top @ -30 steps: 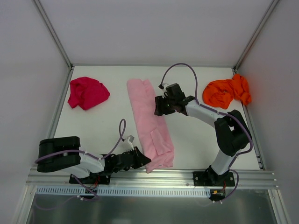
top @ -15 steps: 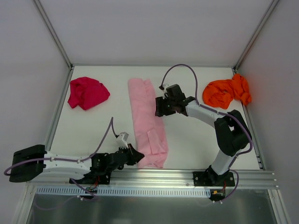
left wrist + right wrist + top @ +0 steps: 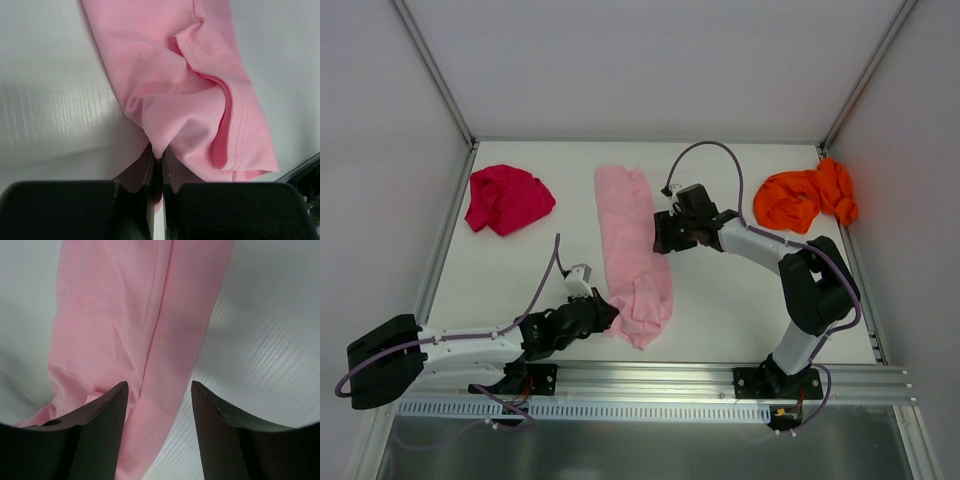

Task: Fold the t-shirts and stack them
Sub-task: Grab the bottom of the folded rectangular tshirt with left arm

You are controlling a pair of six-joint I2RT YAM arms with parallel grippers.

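**A:** What has the left gripper (image 3: 157, 161) got?

**B:** Its jaws are pressed together on a pinch of the pink shirt (image 3: 628, 235), right at the near end. The cloth bunches into a raised fold just beyond the tips, with a hemmed flap lying off to their right.

**A:** And the rest of that shirt?

**B:** It runs away from the left gripper as a long narrow strip, flat on the tabletop (image 3: 730, 295), on past the right gripper (image 3: 159, 386).

**A:** Is the right one holding it?

**B:** It doesn't look so. Its jaws stand apart above the strip's far half, near the right edge. The cloth lies smooth below and between them, with a seam running straight ahead.

**A:** The other two shirts?

**B:** The red shirt (image 3: 507, 199) sits in a crumpled heap well beyond the left gripper and off to its left. The orange shirt (image 3: 806, 197) is crumpled to the right of the right gripper, by the far right corner. Both are well apart from the pink one.
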